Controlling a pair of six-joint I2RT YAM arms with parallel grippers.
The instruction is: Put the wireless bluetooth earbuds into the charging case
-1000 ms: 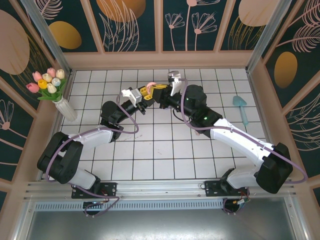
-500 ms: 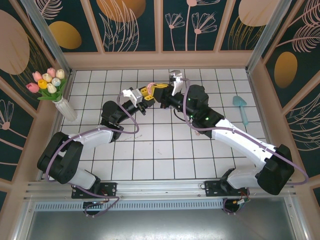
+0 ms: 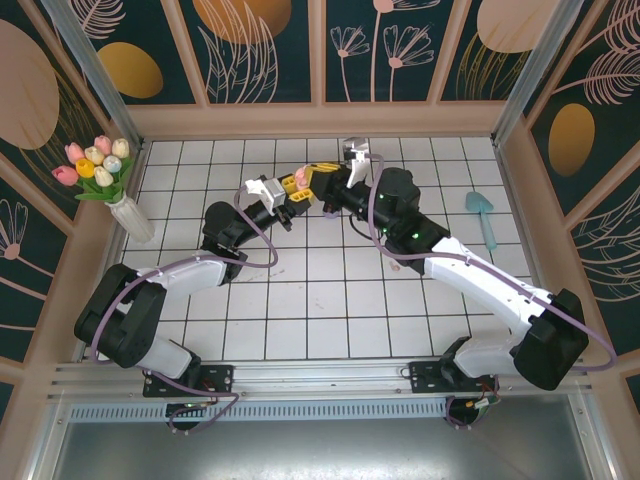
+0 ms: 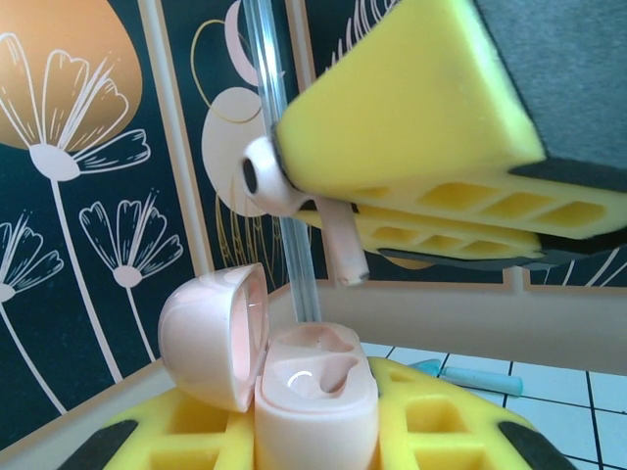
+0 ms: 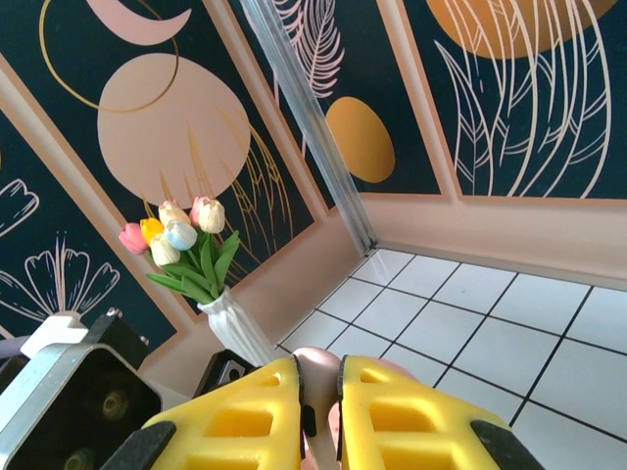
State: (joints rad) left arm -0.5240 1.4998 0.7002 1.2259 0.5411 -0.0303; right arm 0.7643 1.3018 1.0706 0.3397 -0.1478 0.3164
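The vase at the left of the top view holds tulips. The case, at bottom centre of the left wrist view, stands upright with its lid swung open to the left. Two glossy hollows show in its top, and we can see that both are empty. The left gripper is clamped on the case, one yellow finger on each side. The right gripper reaches in from the upper right of that view. It is pressed together on a pale pink bud, whose head is at the left and whose stem points down. The bud hangs above the case and apart from it.

Against the earlier top view, we see the right gripper shifted slightly toward the upper right, while the left gripper lies as it did.

The top view shows us both grippers meeting at the upper centre of the tiled floor, and a blue scoop at the right. The case is just a small patch of pink there, and the bud is too small to make out. The left wrist view gives us the open lid and the gap under the stem. The right wrist view shows us a sliver of pink pinched at bottom centre, with the vase and tulips at centre left.
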